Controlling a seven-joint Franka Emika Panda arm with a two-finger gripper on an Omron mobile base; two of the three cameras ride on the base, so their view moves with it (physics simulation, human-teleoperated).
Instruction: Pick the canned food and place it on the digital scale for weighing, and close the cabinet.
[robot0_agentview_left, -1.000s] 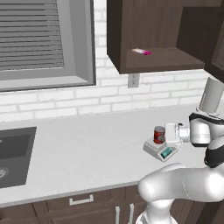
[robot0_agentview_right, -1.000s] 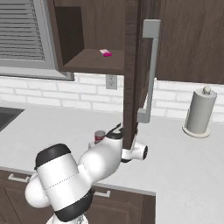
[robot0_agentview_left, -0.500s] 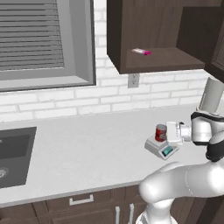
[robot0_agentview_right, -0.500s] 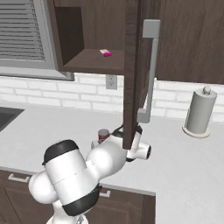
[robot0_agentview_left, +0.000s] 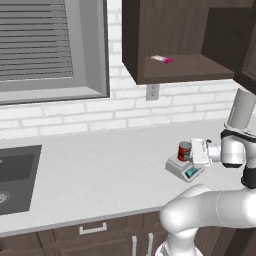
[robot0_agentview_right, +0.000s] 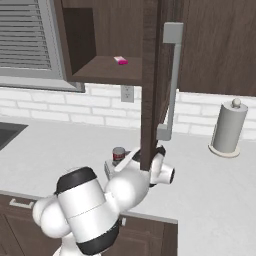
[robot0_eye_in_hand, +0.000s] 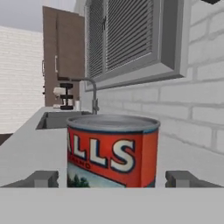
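Note:
The canned food (robot0_agentview_left: 184, 150), a red can with a silver top, stands upright on the digital scale (robot0_agentview_left: 181, 168), a light-grey box with a teal display, on the counter. My gripper (robot0_agentview_left: 194, 150) reaches in level from the right and is open, one fingertip (robot0_eye_in_hand: 42, 178) on each side of the canned food (robot0_eye_in_hand: 113, 151) with a small gap to it. The right base view shows the canned food (robot0_agentview_right: 118, 153) just left of the cabinet door (robot0_agentview_right: 150, 85). That door stands open edge-on, its silver bar handle (robot0_agentview_right: 172, 80) facing right. The cabinet (robot0_agentview_left: 170, 45) interior is exposed.
A flat pink-and-white item (robot0_agentview_left: 162, 59) lies on the cabinet shelf. A paper towel roll (robot0_agentview_right: 228, 129) stands at the back right of the counter. A dark sink (robot0_agentview_left: 12, 175) with a faucet (robot0_eye_in_hand: 92, 89) is far left, under the window. The open door hangs over my hand.
The fingers have spread apart and let go of the can, which now stands free on the scale. The hand has stayed nearly in place.

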